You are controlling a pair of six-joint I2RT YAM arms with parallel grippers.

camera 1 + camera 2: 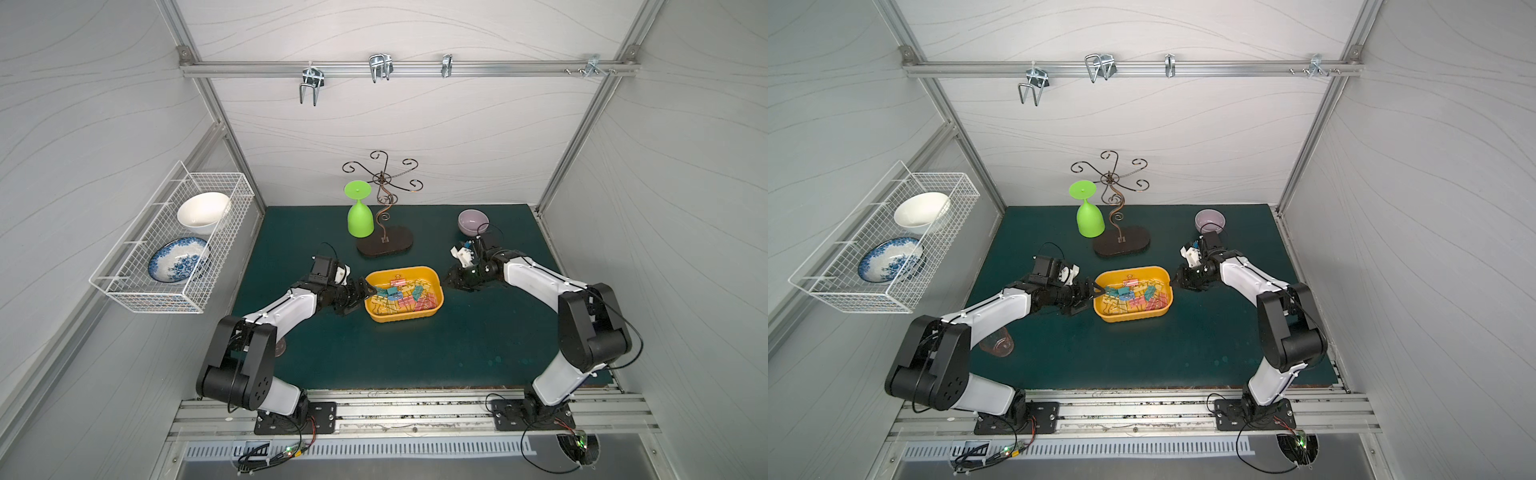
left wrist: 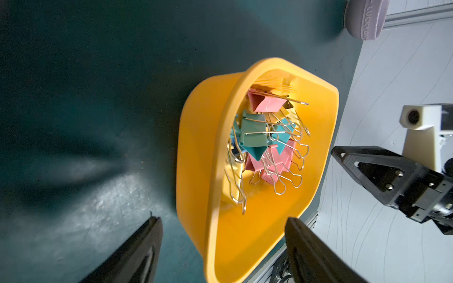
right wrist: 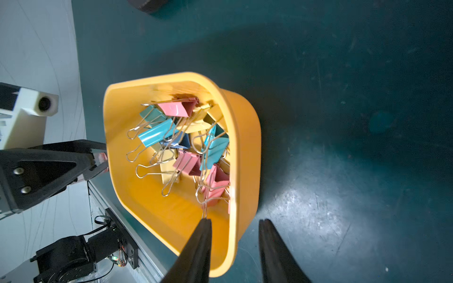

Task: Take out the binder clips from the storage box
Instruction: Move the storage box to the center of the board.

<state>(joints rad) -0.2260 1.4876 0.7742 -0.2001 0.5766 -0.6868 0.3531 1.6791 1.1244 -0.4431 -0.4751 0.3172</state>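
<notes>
All the clips (image 1: 405,296) sit heaped in the yellow box (image 1: 401,318), lying nine-to-three. The left claw (image 1: 367,291), wide, reaches over its nine o'clock rim, nearest the pile; the right claw (image 1: 446,282), narrowly parted, hovers just outside the three o'clock rim.

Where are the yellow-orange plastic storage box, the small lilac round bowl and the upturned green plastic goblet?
Yellow-orange plastic storage box (image 1: 399,318): in a top view, near outer wall.
Small lilac round bowl (image 1: 473,219): in a top view, inner hollow.
Upturned green plastic goblet (image 1: 360,222): in a top view, cup body.
</notes>
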